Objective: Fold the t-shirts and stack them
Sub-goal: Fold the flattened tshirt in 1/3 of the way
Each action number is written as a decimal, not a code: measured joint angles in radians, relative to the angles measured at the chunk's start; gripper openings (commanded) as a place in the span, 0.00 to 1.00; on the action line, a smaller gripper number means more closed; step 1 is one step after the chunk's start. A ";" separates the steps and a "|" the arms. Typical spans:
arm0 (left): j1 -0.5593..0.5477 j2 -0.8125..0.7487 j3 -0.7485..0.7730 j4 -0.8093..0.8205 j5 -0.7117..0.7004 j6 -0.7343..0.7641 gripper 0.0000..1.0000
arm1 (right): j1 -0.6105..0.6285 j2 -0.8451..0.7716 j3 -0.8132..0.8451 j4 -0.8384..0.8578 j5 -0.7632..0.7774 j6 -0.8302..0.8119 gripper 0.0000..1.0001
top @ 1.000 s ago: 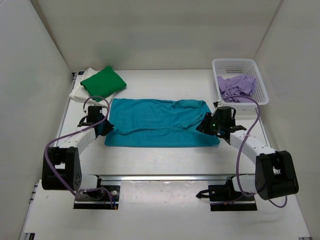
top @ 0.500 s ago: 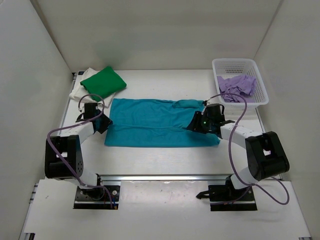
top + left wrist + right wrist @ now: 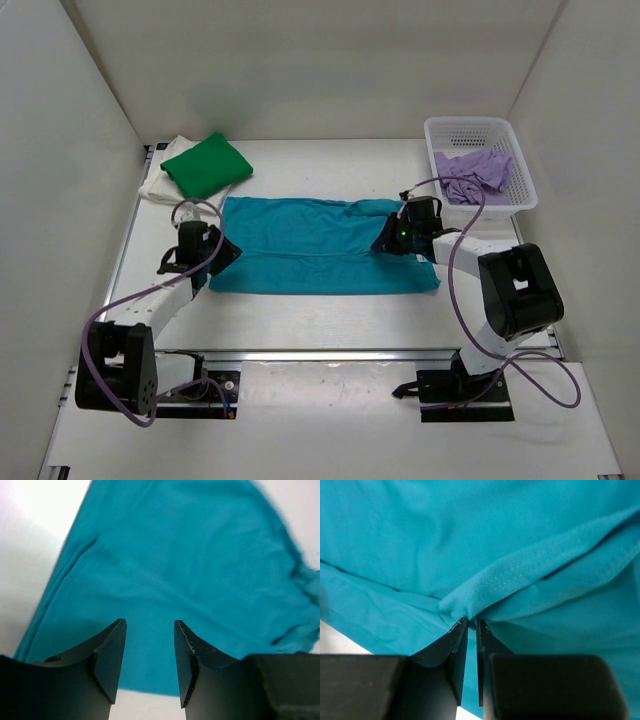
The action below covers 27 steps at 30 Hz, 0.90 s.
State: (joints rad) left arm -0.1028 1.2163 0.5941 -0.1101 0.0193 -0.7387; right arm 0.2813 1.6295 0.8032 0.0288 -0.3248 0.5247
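Observation:
The teal t-shirt lies spread across the middle of the table. My left gripper is open just above its left edge, nothing between the fingers; the teal cloth fills that view. My right gripper is shut on a fold of the teal shirt at its right end. The green t-shirt lies folded on the cream-white one at the back left. The lilac t-shirt is crumpled in the basket.
A white plastic mesh basket stands at the back right. White walls enclose the table on three sides. A metal rail runs along the near edge by the arm bases.
My right gripper has moved left and back onto the shirt's right end and pinched a fold. My left arm shifted slightly, its gripper now over the shirt's left edge.

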 measured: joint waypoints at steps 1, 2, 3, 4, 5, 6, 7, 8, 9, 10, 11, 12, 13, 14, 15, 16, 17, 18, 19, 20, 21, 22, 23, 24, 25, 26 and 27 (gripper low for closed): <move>0.001 -0.007 -0.034 0.008 0.004 -0.001 0.52 | 0.001 0.004 0.013 -0.003 0.001 -0.001 0.06; 0.002 -0.013 -0.066 0.009 0.007 -0.003 0.52 | 0.003 0.006 0.026 -0.003 0.002 -0.002 0.04; 0.003 -0.016 -0.094 0.005 0.009 -0.003 0.52 | 0.005 0.010 0.042 -0.004 0.004 -0.003 0.04; 0.003 -0.016 -0.116 0.004 0.010 -0.003 0.52 | 0.009 0.013 0.058 -0.006 0.003 -0.002 0.03; 0.002 -0.016 -0.134 0.002 0.011 -0.003 0.52 | 0.013 0.021 0.076 -0.006 0.005 -0.002 0.01; 0.002 -0.016 -0.144 -0.001 0.013 -0.003 0.52 | 0.018 0.029 0.094 -0.006 0.005 -0.003 0.01; 0.002 -0.016 -0.149 -0.002 0.014 -0.003 0.51 | 0.020 0.039 0.111 -0.006 0.006 -0.003 0.00; 0.001 -0.016 -0.150 -0.001 0.016 -0.003 0.51 | 0.024 0.053 0.130 -0.008 0.006 -0.003 0.00; 0.000 -0.016 -0.150 0.004 0.018 -0.003 0.51 | 0.024 0.069 0.148 -0.009 0.006 -0.005 0.00; -0.002 -0.016 -0.150 0.010 0.019 -0.003 0.51 | 0.024 0.085 0.164 -0.012 0.006 -0.005 0.00; -0.003 -0.016 -0.150 0.013 0.019 -0.003 0.51 | 0.024 0.105 0.185 -0.015 0.004 -0.005 0.00; -0.003 -0.016 -0.150 0.016 0.021 -0.003 0.51 | 0.024 0.124 0.205 -0.019 0.002 -0.005 0.00; -0.004 -0.016 -0.150 0.017 0.022 -0.003 0.51 | 0.024 0.142 0.222 -0.023 0.002 -0.006 0.00; -0.005 -0.016 -0.150 0.017 0.022 -0.003 0.51 | 0.024 0.161 0.242 -0.030 0.002 -0.008 0.05; -0.005 -0.017 -0.150 0.018 0.022 -0.003 0.51 | 0.024 0.175 0.257 -0.033 0.002 -0.008 0.15; -0.005 -0.018 -0.150 0.017 0.022 -0.002 0.51 | 0.026 0.188 0.272 -0.037 0.003 -0.010 0.19; -0.006 -0.020 -0.150 0.017 0.023 -0.002 0.51 | 0.029 0.200 0.288 -0.047 0.003 -0.017 0.26; -0.007 -0.023 -0.150 0.017 0.022 -0.003 0.51 | 0.032 0.207 0.305 -0.064 0.005 -0.028 0.29; -0.008 -0.026 -0.150 0.017 0.022 -0.003 0.51 | 0.034 0.211 0.319 -0.079 0.008 -0.035 0.31; -0.010 -0.030 -0.150 0.016 0.023 -0.003 0.50 | 0.039 0.213 0.336 -0.098 0.014 -0.046 0.32; -0.011 -0.033 -0.150 0.017 0.023 -0.003 0.51 | 0.045 0.213 0.347 -0.112 0.024 -0.056 0.32; -0.012 -0.034 -0.150 0.018 0.023 -0.003 0.51 | 0.051 0.212 0.354 -0.120 0.036 -0.065 0.31; -0.013 -0.036 -0.150 0.017 0.023 -0.003 0.51 | 0.056 0.207 0.356 -0.124 0.052 -0.074 0.29; -0.016 -0.038 -0.150 0.017 0.022 -0.003 0.51 | 0.058 0.199 0.354 -0.132 0.068 -0.082 0.16; -0.020 -0.040 -0.150 0.018 0.022 -0.003 0.51 | 0.060 0.185 0.343 -0.139 0.079 -0.091 0.05; -0.025 -0.042 -0.150 0.017 0.022 -0.003 0.51 | 0.060 0.166 0.328 -0.146 0.086 -0.096 0.00; -0.031 -0.043 -0.150 0.018 0.022 -0.003 0.51 | 0.056 0.145 0.311 -0.149 0.096 -0.099 0.00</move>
State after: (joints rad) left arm -0.1337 1.1732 0.4438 -0.0921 0.0414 -0.7422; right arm 0.3374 1.7744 1.1137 -0.1204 -0.2287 0.4259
